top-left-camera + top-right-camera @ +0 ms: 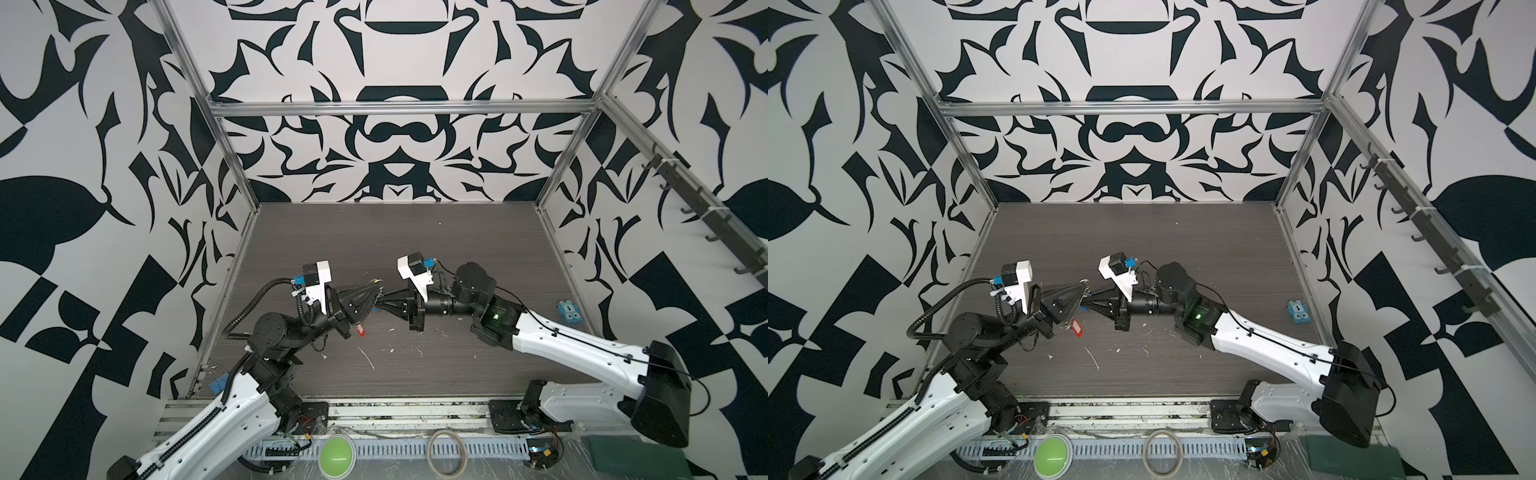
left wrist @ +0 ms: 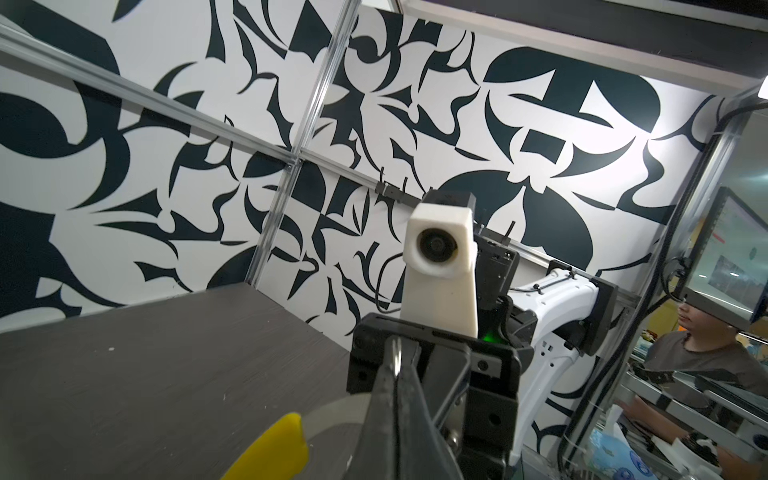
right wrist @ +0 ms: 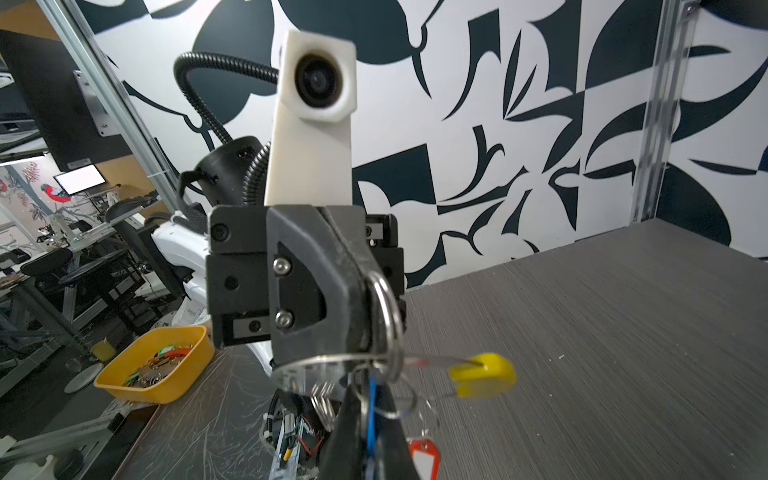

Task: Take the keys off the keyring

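Observation:
Both grippers meet tip to tip above the middle of the dark table (image 1: 415, 241). My left gripper (image 2: 396, 353) is shut on the keyring (image 2: 340, 409), a thin grey loop with a yellow sleeve (image 2: 274, 449) beside its fingers. In the right wrist view the keyring (image 3: 324, 361) and its yellow sleeve (image 3: 484, 374) run across in front of the left gripper (image 3: 357, 291). My right gripper (image 3: 369, 390) is shut on the blue tag (image 3: 371, 411) of one bunch of keys. The red tag (image 3: 424, 457) hangs free below; it shows in both top views (image 1: 360, 330) (image 1: 1077, 328).
A small blue block (image 1: 568, 311) lies near the table's right edge. White scraps (image 1: 368, 359) dot the front of the table. A green dome (image 1: 336, 455) and a beige hoop (image 1: 446, 451) sit on the front rail. A yellow bin (image 3: 166, 374) stands off the table.

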Robot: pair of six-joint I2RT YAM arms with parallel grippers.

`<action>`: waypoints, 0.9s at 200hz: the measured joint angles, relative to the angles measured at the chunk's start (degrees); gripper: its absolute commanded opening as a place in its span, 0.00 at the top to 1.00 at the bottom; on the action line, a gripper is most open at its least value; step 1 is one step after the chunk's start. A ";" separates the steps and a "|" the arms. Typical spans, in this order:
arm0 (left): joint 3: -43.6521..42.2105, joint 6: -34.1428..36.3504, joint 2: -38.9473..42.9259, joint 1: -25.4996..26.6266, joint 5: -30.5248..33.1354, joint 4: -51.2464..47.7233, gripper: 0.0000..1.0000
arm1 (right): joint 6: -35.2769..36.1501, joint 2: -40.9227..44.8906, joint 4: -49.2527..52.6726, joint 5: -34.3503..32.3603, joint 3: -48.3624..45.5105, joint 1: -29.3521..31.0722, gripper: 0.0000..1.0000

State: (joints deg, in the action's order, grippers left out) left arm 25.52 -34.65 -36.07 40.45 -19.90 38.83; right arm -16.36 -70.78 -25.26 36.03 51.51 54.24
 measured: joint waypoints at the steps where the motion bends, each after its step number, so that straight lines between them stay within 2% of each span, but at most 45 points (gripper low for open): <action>1: 0.00 -0.07 -0.11 0.00 0.00 0.20 1.00 | -0.04 -0.13 0.02 0.09 0.15 -0.04 1.00; 49: -0.02 -2.80 -2.75 -0.68 -0.83 8.55 1.00 | -1.14 -1.05 -1.20 2.62 2.38 -0.96 1.00; 141: 0.00 -2.99 0.44 0.09 -3.80 5.22 1.00 | -1.36 3.10 0.87 3.76 0.17 0.15 1.00; 167: 0.22 -2.99 -0.09 0.09 -4.66 4.59 1.00 | -1.42 3.08 2.16 3.74 0.17 0.17 0.75; 180: 0.52 -2.93 -0.33 0.02 -4.44 4.42 1.00 | -0.72 3.10 3.89 4.00 0.15 0.37 0.67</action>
State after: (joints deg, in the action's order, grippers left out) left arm 26.04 -37.58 -36.40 40.47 -24.34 43.24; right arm -17.08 -67.68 -21.37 40.03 51.66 54.61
